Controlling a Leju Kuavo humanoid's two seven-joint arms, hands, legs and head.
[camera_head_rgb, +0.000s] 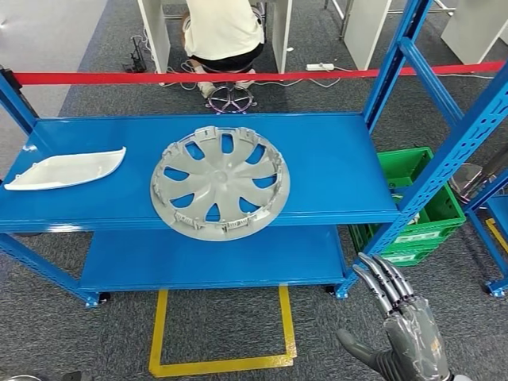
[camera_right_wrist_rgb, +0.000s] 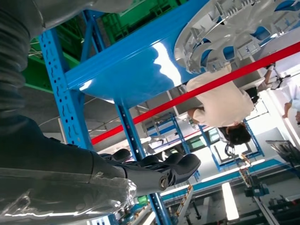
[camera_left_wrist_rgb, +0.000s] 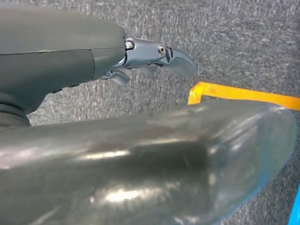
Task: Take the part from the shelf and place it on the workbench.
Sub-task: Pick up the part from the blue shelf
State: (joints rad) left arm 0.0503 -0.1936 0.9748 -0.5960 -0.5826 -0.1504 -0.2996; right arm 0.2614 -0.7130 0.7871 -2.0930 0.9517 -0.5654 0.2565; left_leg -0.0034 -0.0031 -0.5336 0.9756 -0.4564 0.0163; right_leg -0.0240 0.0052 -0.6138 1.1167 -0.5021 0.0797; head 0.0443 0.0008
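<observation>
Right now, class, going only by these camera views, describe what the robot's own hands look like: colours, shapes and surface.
The right hand is dark grey with a mottled palm cover and slim, segmented metallic fingers. Its wrist view shows glossy dark fingers with a small round screw. The left hand has a smooth grey casing, a thick shiny grey thumb and a silver fingertip with visible screws.

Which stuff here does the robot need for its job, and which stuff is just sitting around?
For the job: the silver wheel cover, the blue shelf it lies on, the right hand raised with fingers apart.

Just around: the white curved panel, the green crate, the red tape, the seated person.
</observation>
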